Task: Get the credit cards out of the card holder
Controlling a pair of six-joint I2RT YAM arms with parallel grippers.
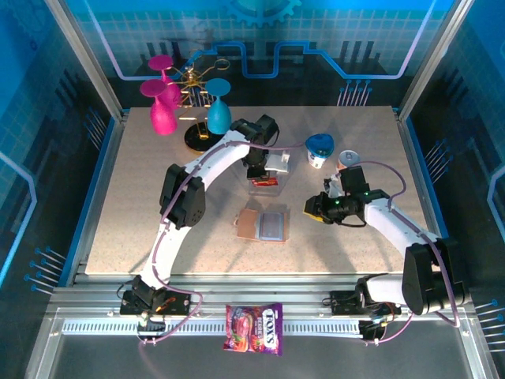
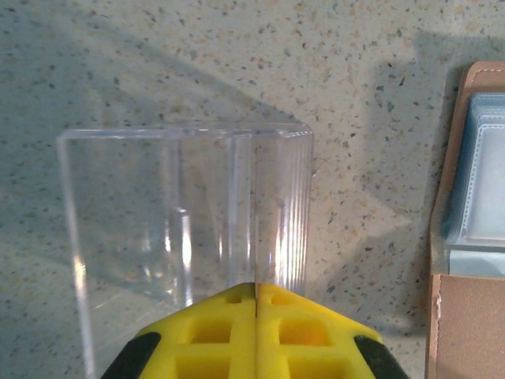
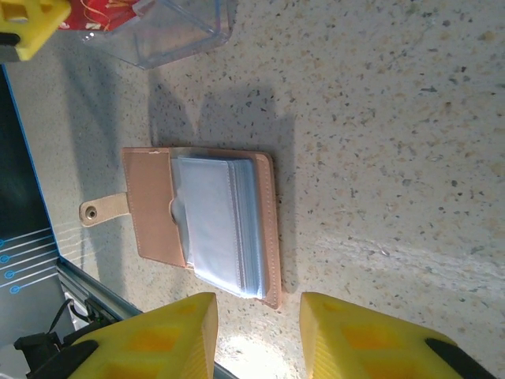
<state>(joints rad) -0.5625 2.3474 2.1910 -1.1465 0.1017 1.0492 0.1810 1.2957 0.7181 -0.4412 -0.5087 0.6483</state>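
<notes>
A speckled beige worktop [image 1: 126,197] sits inside a blue-lit, metal-framed booth. The brown card holder [image 3: 197,229] lies open and flat mid-worktop, grey-blue pockets up. A clear box [image 2: 181,213] lies just beyond it. The left fingers [image 2: 256,304] are pressed together on a red credit card, at the box's wall. The right fingers [image 1: 310,210] stand partly apart, holding nothing, beside the card holder.

I count 1 card holder [image 1: 263,225] & 1 clear box [image 1: 265,183]. Also 1 teal goblet [image 1: 218,114], 1 candy pkt [image 1: 254,328].
</notes>
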